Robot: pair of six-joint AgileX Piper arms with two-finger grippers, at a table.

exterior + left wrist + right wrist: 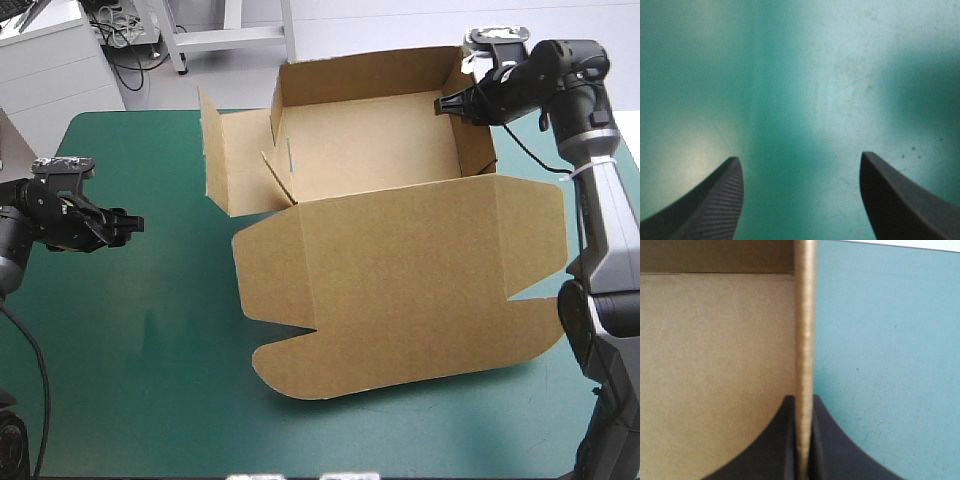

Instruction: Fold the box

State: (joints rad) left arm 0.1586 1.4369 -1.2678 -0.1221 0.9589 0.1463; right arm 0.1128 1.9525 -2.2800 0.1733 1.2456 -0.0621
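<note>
Now we pinch the box's (pixel 400 280) right wall (pixel 804 340) in our right gripper (pixel 445 103), likely to steady it upright; the box sits at the table's back edge, lid (pixel 400 300) flat. Our left gripper (pixel 133 224) hangs open over the bare table, well apart from the box.

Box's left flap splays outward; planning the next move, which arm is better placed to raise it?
Left, probably: the left gripper is open and free on that side, while the right gripper is shut on the right wall of the box.
</note>
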